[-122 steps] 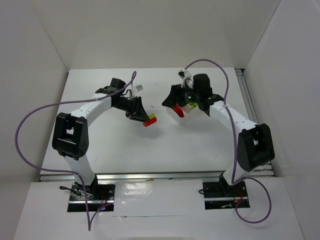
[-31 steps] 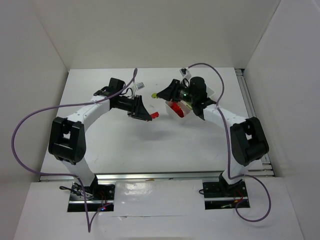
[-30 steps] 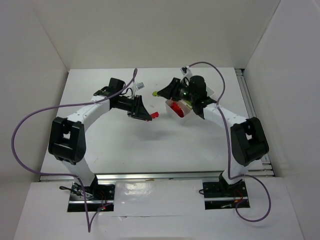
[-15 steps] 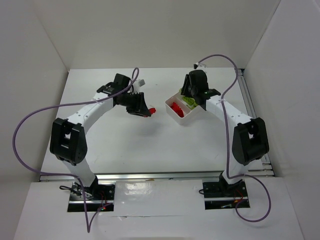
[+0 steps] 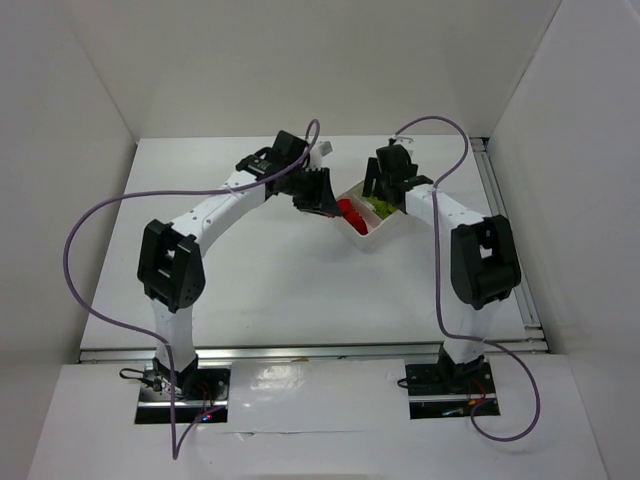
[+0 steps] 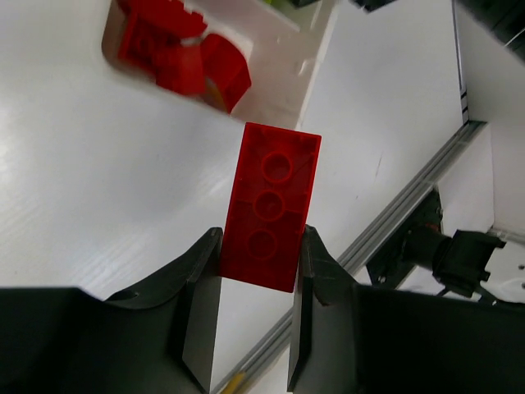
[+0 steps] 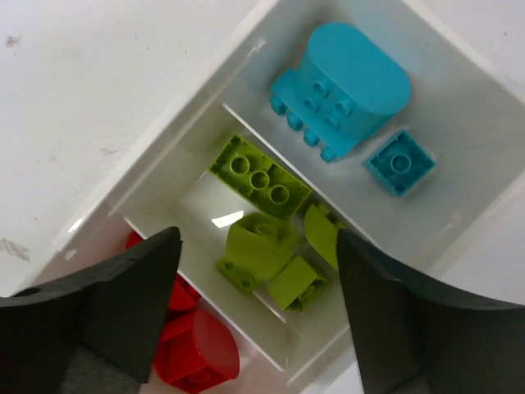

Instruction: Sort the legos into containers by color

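The white three-compartment tray stands at the back middle-right of the table. My left gripper is shut on a flat red brick and hangs just beside the tray's red end, where red bricks lie. In the top view that gripper sits at the tray's left edge. My right gripper is open and empty above the tray; under it lie several lime green bricks, two cyan bricks and red bricks, each colour in its own compartment.
White walls enclose the table on three sides. An aluminium rail runs along the table's right edge and another along the near edge. Purple cables loop from both arms.
My left gripper has carried the red brick rightward from mid-table to the tray's left edge. My right gripper let go of a lime green brick and now hangs open over the tray.
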Tool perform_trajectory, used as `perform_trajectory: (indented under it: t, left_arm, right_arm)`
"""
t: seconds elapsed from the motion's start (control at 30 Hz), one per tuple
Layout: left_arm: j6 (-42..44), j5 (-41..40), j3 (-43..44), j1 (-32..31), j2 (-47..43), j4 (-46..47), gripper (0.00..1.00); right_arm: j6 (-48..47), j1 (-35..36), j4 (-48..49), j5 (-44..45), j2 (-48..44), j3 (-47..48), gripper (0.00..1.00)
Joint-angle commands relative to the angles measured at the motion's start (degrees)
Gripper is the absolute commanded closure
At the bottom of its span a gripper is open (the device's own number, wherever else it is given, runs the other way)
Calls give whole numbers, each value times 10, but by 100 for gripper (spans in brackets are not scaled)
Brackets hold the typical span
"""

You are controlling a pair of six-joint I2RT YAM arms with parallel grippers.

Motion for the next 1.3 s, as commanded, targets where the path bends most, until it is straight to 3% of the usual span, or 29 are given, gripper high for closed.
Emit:
perform_trajectory:
  t: [0.0, 0.23, 0.47, 0.6, 0.63, 0.67, 0.77, 0.83, 0.97, 1.13, 1.27]
  left_arm:
    - [-11, -20, 63, -3, 46, -10, 100]
    - [-23, -92, 186, -29, 140, -49, 100]
    - [-23, -144, 245, -54, 191, -61, 100]
    - [-23, -144, 251, -54, 203, -61, 82]
    - [-23, -144, 251, -54, 203, -61, 64]
    - [-23, -144, 251, -54, 203, -61, 52]
    - [-23, -151, 246, -54, 192, -61, 24]
    - [-17, -151, 246, -54, 184, -61, 13]
    - [-11, -143, 251, -54, 171, -61, 8]
    - [10, -129, 275, -54, 116, -71, 8]
    - [43, -175, 198, -54, -14, -33, 10]
  right_arm:
    - [-9, -5, -10, 17, 8, 49, 15]
    - [-3, -17, 12, 34, -109, -14, 12]
    - [9, -55, -29, 34, -242, -92, 12]
    - [14, -72, -68, 37, -306, -121, 12]
    - [14, -81, -74, 37, -306, -121, 12]
    - [14, -89, -79, 37, -314, -121, 12]
    - [14, -101, -84, 37, -326, -121, 12]
    - [14, -101, -84, 37, -326, -121, 12]
    - [21, -101, -90, 32, -313, -111, 0]
    - [63, -101, -134, 88, -278, -84, 0]
    - [113, -117, -190, 164, -259, -61, 0]
